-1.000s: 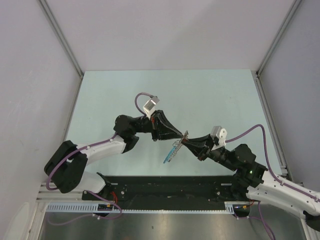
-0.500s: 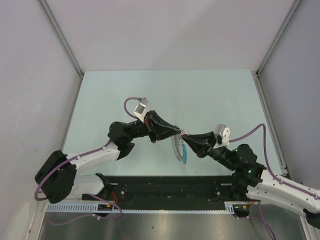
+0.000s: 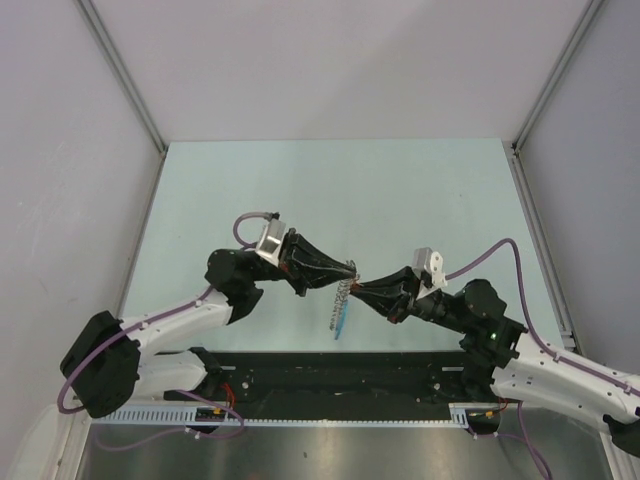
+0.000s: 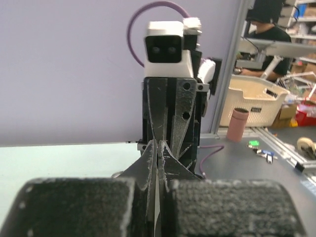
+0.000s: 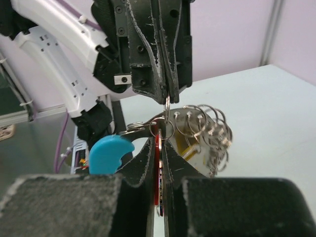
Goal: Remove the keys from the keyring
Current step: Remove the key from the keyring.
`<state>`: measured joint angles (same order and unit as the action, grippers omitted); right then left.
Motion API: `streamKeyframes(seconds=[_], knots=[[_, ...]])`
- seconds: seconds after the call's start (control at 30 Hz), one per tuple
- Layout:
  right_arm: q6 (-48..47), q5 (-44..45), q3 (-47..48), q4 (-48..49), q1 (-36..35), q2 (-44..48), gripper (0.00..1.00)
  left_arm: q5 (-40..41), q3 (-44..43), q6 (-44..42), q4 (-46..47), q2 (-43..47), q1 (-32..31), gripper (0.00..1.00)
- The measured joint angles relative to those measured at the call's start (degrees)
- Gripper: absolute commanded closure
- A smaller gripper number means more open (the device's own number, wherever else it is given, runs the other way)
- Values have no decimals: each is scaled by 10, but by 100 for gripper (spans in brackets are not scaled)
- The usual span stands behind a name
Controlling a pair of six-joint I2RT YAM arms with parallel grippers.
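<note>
While left claw (image 5: 167, 95) pinches the coiled silvery keyring (image 5: 213, 129), right claw (image 5: 159, 144) clamps the red key (image 5: 156, 170).

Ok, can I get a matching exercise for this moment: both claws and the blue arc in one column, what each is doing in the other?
Column one:
1. left claw
2. right claw
3. blue arc

Column two:
A. shut on the red-headed key
B. hangs off the keyring, in neither claw
C. shut on a silvery ring at the top of the keyring

Pairs: 1-C, 2-A, 3-B
</note>
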<state>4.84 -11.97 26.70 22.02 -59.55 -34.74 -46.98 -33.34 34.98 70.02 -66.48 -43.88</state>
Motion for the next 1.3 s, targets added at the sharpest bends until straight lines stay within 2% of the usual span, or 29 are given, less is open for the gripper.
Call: streamKeyframes(seconds=[0.27,0.57,1.07,1.3], knots=[[71,-89,4,-8,45,-16,100,-73,-9,-62,1,-16,8,99],[122,-156,4,11,77,-32,100,-60,-9,-192,-115,38,7,100],[157,-172,4,40,91,-63,100,28,-8,-366,-320,118,3,100],[137,-139,4,6,91,-33,100,46,-1,-380,-358,144,1,99]])
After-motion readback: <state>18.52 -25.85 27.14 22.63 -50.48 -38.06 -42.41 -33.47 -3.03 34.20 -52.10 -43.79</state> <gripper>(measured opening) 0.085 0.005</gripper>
